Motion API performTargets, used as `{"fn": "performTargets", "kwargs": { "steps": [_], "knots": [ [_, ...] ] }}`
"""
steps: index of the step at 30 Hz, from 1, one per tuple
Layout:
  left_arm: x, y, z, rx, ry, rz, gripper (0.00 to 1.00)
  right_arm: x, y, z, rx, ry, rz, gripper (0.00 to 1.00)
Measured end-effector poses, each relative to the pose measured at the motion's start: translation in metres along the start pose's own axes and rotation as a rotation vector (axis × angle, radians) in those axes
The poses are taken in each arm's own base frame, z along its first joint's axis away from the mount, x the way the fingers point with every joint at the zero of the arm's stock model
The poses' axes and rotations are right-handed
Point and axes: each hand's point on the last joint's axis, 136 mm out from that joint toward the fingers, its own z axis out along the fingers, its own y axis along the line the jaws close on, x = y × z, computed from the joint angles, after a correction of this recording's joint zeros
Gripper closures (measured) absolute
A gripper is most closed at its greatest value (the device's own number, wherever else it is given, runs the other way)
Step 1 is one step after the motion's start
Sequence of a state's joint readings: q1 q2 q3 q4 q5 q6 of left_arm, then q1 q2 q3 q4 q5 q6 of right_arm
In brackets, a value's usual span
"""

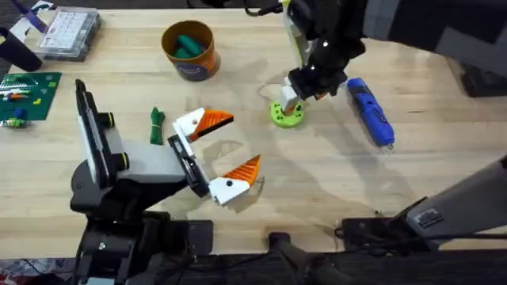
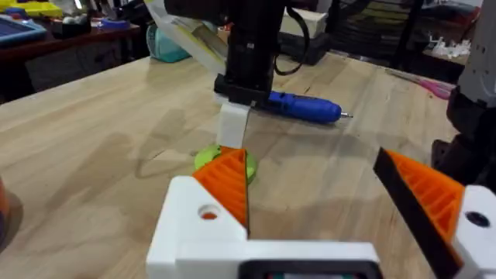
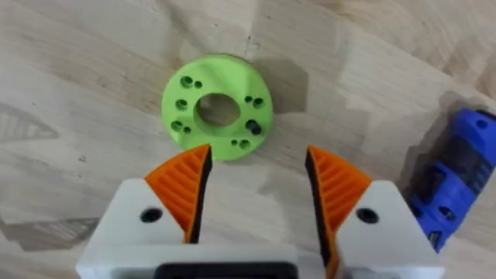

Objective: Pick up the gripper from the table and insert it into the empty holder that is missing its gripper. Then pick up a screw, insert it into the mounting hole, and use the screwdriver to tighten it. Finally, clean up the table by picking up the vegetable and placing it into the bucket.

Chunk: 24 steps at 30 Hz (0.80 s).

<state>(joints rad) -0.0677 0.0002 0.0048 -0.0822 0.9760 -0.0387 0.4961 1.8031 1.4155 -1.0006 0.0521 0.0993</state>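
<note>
The right gripper (image 1: 295, 101), jaws spread and empty, is held above the lime-green disc (image 3: 218, 108); the left gripper's (image 1: 220, 150) jaws are likewise spread, empty.

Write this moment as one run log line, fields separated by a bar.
left gripper: open, empty | right gripper: open, over lime-green disc | screwdriver: on table | vegetable: on table, outside bucket

green disc (image 3: 218, 108) lies beside screwdriver (image 1: 370, 111), bare wood around.

Blue screwdriver (image 1: 370, 112) flat on table; green vegetable (image 1: 156, 125) beside bucket (image 1: 190, 49).
</note>
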Motion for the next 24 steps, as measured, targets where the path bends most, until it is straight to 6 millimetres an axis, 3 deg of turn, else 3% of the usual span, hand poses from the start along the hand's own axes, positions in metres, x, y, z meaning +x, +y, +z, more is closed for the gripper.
{"fn": "performTargets", "kwargs": {
  "steps": [17, 24],
  "knots": [
    [0.000, 0.000, 0.000, 0.000, 0.000, 0.000, 0.009, -0.004, -0.001, 0.013, -0.001, -0.016, 0.041, 0.388],
    [0.000, 0.000, 0.000, 0.000, 0.000, 0.000, 0.009, -0.005, -0.001, 0.027, 0.001, 0.009, 0.059, 0.408]
  ]
}}
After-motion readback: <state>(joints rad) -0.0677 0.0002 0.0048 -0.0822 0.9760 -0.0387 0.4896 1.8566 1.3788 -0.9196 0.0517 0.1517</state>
